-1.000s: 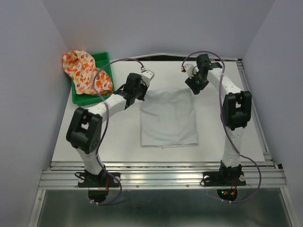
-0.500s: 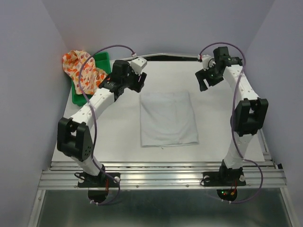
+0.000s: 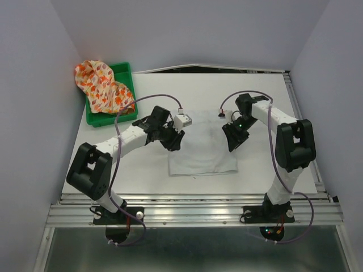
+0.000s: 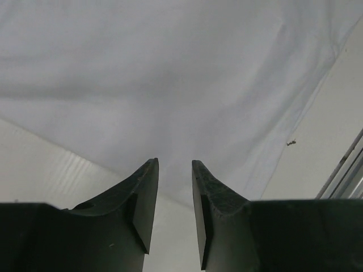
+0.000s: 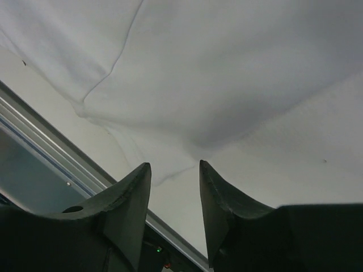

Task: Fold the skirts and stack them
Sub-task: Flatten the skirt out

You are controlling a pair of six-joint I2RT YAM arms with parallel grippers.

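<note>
The plain white skirt point(image 3: 202, 146) lies flat in the middle of the table. It fills the left wrist view point(image 4: 170, 73) and the right wrist view point(image 5: 238, 73). My left gripper point(image 3: 173, 141) is low at the skirt's left edge, open and empty point(image 4: 174, 167). My right gripper point(image 3: 232, 141) is low at the skirt's right edge, open and empty point(image 5: 174, 170). The floral print skirt point(image 3: 102, 85) lies bunched in and over the green tray point(image 3: 126, 71) at the far left.
The white table point(image 3: 272, 164) ends at a metal rail point(image 3: 193, 198) along its near edge. Grey walls close in the left, right and back. Cables loop over both arms.
Both arms have swung down from the far side and toward the near side. Both grippers now sit low at the left and right edges of the white skirt.
</note>
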